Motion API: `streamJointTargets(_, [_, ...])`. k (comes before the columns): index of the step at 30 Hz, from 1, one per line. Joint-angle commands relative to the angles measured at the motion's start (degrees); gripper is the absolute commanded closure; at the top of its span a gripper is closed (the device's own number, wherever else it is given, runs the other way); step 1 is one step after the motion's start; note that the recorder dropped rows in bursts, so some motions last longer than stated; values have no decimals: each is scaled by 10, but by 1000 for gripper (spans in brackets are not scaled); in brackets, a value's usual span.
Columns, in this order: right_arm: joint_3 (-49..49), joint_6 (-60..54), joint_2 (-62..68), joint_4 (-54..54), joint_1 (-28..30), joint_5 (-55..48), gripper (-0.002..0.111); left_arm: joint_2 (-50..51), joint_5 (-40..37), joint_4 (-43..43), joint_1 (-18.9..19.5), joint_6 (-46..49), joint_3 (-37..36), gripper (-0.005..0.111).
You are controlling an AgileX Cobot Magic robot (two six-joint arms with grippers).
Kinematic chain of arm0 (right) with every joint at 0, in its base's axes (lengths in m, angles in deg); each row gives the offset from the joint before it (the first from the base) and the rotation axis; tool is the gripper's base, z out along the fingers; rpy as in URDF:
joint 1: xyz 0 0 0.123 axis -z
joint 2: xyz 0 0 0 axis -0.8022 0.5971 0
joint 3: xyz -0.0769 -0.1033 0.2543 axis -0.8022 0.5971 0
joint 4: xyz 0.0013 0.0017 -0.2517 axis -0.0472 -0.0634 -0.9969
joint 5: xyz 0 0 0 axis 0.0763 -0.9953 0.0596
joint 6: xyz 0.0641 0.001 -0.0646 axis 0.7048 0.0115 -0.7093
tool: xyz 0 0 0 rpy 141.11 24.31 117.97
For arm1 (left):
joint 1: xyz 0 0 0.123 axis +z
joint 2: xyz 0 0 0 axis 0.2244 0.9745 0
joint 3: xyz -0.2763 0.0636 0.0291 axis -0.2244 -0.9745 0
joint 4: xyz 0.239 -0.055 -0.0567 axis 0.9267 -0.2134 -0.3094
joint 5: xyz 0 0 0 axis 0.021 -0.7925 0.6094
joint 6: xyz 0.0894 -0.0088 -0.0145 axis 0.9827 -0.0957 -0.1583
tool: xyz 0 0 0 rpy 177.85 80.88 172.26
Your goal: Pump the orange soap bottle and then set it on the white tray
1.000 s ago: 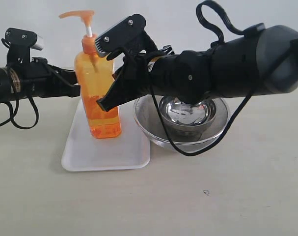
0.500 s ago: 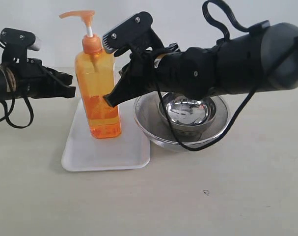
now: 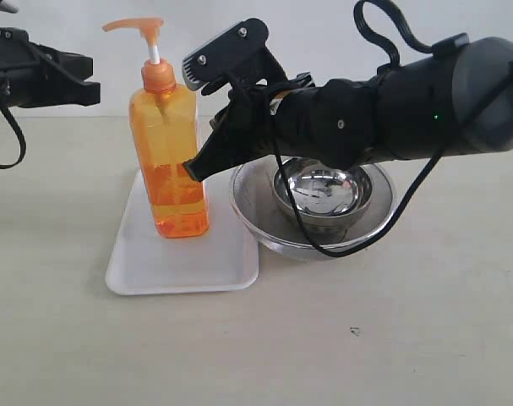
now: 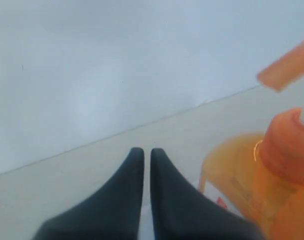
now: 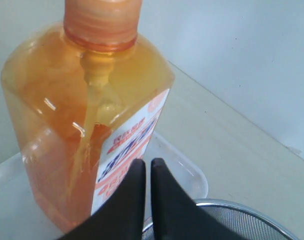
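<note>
The orange soap bottle stands upright on the white tray, pump head up. My right gripper is shut and empty, its tips at the bottle's right side near the label; whether they touch it I cannot tell. In the right wrist view the same bottle fills the frame beside the shut right gripper, with the tray's corner behind. My left gripper hovers high at the far left, shut and empty, clear of the bottle. The left wrist view has the left gripper beside the bottle's neck.
A wire-mesh bowl with a smaller steel bowl inside stands just right of the tray, under my right arm. A cable loops off the right arm over the bowls. The pale tabletop stretches in front.
My left arm has pulled back to the left and risen, away from the bottle. The right gripper has shifted slightly right and up along the bottle's side. The bottle has stayed on the tray.
</note>
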Motion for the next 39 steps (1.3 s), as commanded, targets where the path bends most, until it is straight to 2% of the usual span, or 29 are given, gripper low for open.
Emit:
streamJointTargets(1, [-4, 1, 0, -2, 4, -1, 107, -7, 0, -5, 1, 4, 15, 102])
streamJointTargets(24, [-4, 8, 0, -1, 4, -13, 107, -7, 62, 17, 1, 8, 39, 102])
streamJointTargets(39, [-4, 13, 0, -1, 4, -18, 107, -23, 53, 46, 1, -5, 39, 102])
